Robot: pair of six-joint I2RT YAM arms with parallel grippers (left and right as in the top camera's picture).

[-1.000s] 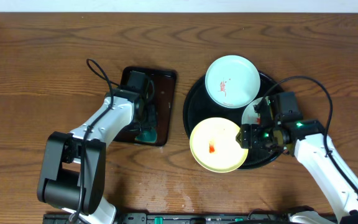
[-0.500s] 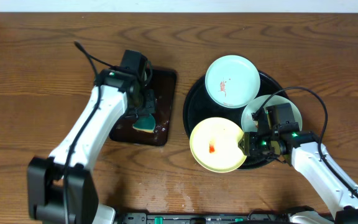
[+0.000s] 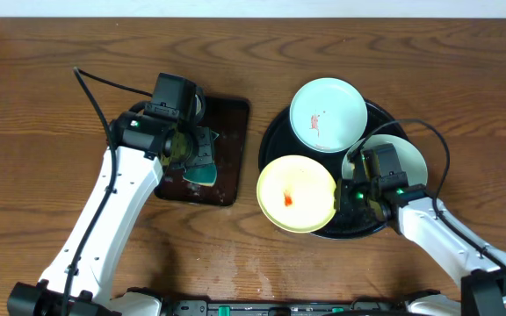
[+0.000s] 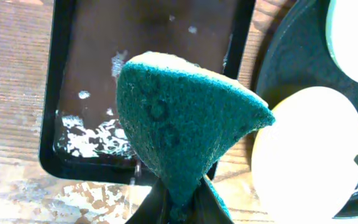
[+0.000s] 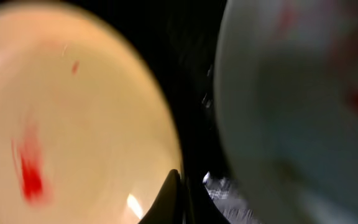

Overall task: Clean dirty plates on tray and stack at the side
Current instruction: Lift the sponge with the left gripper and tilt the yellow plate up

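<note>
Over the tray, the right claw (image 3: 341,195) grips the yellow plate's (image 3: 292,195) edge; left claw (image 3: 185,147) clenches a sponge (image 4: 179,130).

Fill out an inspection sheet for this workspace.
Surface: wooden table, pale scuffs near the front edge.
Job's things: round black tray with three red-smeared plates; yellow plate overhangs its left rim; mint plate at the back; third plate partly hidden by the right arm.
Clutter: rectangular tray, wet, with white flecks.
Grippers: left gripper shut on teal sponge above the rectangular tray; right gripper pinches the yellow plate's right edge.
Cables: black cable loops off the left arm; another loops off the right.
Surroundings: nothing seen.
</note>
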